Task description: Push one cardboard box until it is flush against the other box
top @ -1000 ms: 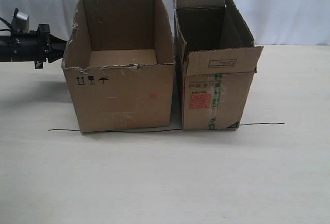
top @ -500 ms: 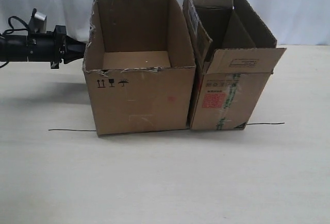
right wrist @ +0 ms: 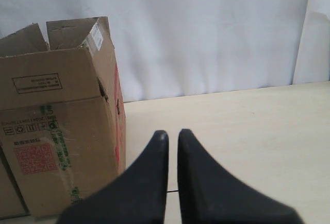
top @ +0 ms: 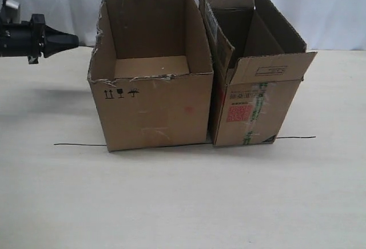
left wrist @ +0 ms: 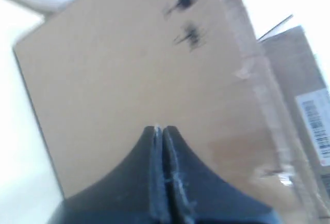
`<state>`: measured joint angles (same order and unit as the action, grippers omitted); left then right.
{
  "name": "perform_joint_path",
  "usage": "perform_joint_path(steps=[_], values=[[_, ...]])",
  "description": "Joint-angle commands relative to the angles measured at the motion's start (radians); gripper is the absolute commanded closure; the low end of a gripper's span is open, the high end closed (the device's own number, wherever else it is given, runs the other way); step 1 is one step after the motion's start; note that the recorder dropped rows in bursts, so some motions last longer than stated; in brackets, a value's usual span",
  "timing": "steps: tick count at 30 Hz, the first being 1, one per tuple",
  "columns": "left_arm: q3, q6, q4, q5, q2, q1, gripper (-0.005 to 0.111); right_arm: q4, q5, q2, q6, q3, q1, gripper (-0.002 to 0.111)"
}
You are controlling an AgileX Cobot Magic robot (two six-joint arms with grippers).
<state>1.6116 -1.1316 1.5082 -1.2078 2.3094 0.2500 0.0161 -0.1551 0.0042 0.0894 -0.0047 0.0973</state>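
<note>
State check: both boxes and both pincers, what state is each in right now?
cardboard box: upright, top open, rim torn, side touching the other box.
other box: flaps open, looks slightly tilted.
left pincer: shut, empty, clear of the cardboard box.
right pincer: open a slit, empty.

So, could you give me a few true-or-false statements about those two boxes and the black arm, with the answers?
1. The left gripper is pressing on the cardboard box. False: open space shows between its tip and the box's side.
2. The left gripper's fingers are closed together. True.
3. The other box bears a red square print and a strip of green tape. True.
4. The cardboard box is packed with parcels. False: the part of its floor that shows is bare.
</note>
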Motion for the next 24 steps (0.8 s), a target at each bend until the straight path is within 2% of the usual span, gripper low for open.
perform_joint_path(steps=[1,5,7,8,9,10,11,12,13,14,15,16,17,19,24], values=[[0.008,0.003,-0.124,-0.013,-0.115,0.028,0.107,-0.002,-0.004,-0.004,0.002,0.005,-0.002,0.103],[-0.026,0.031,-0.299,-0.013,-0.266,0.030,0.107,-0.002,-0.004,-0.004,0.002,0.005,-0.002,0.103],[-0.099,0.029,-0.308,0.004,-0.377,0.030,0.107,-0.002,-0.004,-0.004,0.002,0.005,-0.002,0.103],[-0.153,0.015,-0.308,0.062,-0.438,0.030,0.107,-0.002,-0.004,-0.004,0.002,0.005,-0.002,0.103],[-0.216,-0.004,-0.302,0.110,-0.491,0.030,0.107,-0.002,-0.004,-0.004,0.002,0.005,-0.002,0.103],[-0.362,-0.056,-0.279,0.228,-0.634,0.025,0.107,-0.002,-0.004,-0.004,0.002,0.005,-0.002,0.103],[-0.424,-0.080,-0.265,0.275,-0.696,0.022,0.107,-0.002,-0.004,-0.004,0.002,0.005,-0.002,0.103],[-0.586,-0.130,-0.206,0.424,-0.859,0.009,0.107,-0.002,-0.004,-0.004,0.002,0.005,-0.002,0.103],[-0.650,-0.147,-0.156,0.504,-0.939,-0.001,0.107,-0.002,-0.004,-0.004,0.002,0.005,-0.002,0.103],[-0.782,-0.238,-0.030,0.621,-1.092,-0.037,0.107,-0.002,-0.004,-0.004,0.002,0.005,-0.002,0.103],[-0.832,-0.288,-0.001,0.648,-1.150,-0.056,0.107,-0.002,-0.004,-0.004,0.002,0.005,-0.002,0.103],[-0.912,-0.332,0.032,0.716,-1.287,-0.115,0.107,-0.002,-0.004,-0.004,0.002,0.005,-0.002,0.103],[-0.940,-0.332,0.032,0.746,-1.338,-0.146,0.107,-0.002,-0.004,-0.004,0.002,0.005,-0.002,0.103],[-1.063,-0.332,0.021,0.818,-1.557,-0.225,0.107,-0.002,-0.004,-0.004,0.002,0.005,-0.002,0.103],[-1.312,-0.305,0.022,0.845,-1.893,-0.239,0.107,-0.002,-0.004,-0.004,0.002,0.005,-0.002,0.103]])
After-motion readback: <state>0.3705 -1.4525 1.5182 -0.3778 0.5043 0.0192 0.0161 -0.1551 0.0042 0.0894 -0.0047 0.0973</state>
